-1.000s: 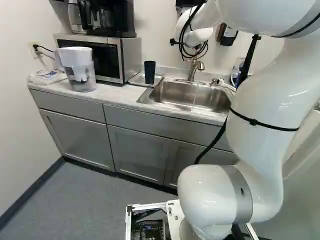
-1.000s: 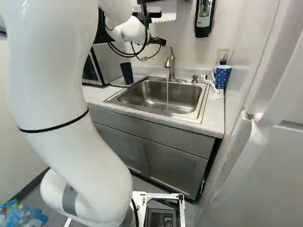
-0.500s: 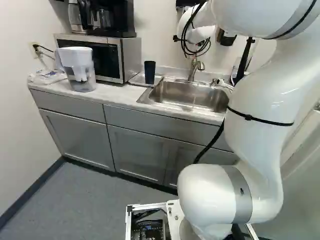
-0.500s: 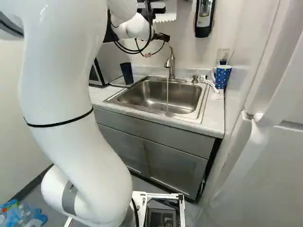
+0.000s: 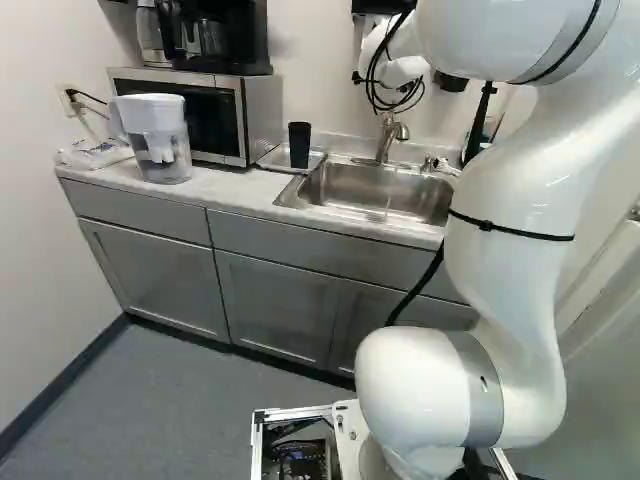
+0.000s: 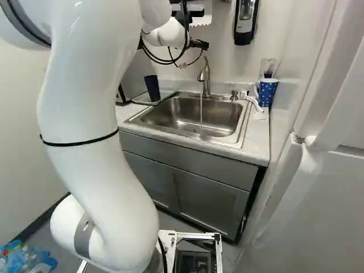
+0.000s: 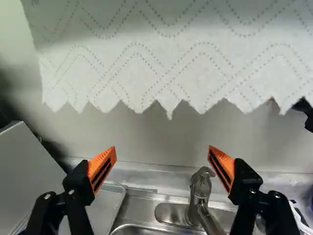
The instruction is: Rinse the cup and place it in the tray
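Note:
In the right base view the gripper [image 6: 199, 44] shows only as a black part at the arm's end, before the wall above the sink; its fingertips are hidden. From the wrist, my gripper [image 7: 162, 161] stands wide open, nothing between its orange pads. The dark cup [image 5: 299, 145] is upright on the tray [image 5: 275, 159], left of the sink [image 6: 193, 116]. Part of the tray [image 7: 103, 208] shows below the gripper; the cup does not show there. A thin stream of water falls from the faucet [image 6: 205, 77] into the sink.
Paper towel [image 7: 161, 63] hangs ahead of the gripper. Left of the tray stand a microwave [image 5: 205, 115] and a water pitcher [image 5: 158, 140]. A blue patterned mug [image 6: 267, 92] and a white brush [image 6: 251, 101] are right of the sink, and a soap dispenser [image 6: 245, 23] is on the wall.
The arm has swung, its wrist drifting to the right in both base views, while its thick lower link shifts left in the left base view. Cup, tray and base have stayed put.

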Robot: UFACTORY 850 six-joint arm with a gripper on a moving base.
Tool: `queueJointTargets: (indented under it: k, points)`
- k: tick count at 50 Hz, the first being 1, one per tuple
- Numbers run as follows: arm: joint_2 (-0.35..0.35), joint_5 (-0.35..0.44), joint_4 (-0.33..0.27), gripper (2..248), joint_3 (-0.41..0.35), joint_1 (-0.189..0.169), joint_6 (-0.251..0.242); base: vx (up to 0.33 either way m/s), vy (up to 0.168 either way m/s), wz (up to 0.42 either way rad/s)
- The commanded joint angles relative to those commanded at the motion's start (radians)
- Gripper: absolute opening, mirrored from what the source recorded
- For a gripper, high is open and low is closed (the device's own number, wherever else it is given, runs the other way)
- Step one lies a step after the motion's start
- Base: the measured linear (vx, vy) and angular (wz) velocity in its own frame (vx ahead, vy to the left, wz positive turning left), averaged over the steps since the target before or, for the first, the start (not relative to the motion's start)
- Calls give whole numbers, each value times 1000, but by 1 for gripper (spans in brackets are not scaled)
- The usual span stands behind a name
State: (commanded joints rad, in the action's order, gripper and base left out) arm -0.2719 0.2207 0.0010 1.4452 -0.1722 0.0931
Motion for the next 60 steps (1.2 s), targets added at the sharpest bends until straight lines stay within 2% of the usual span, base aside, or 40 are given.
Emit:
queueJointTargets:
  k: [36, 60]
  points:
    - [-29, -1, 0, 247, 34, 0, 0, 0, 0, 0]
    - [-40, -37, 0, 247, 45, 0, 0, 0, 0, 0]
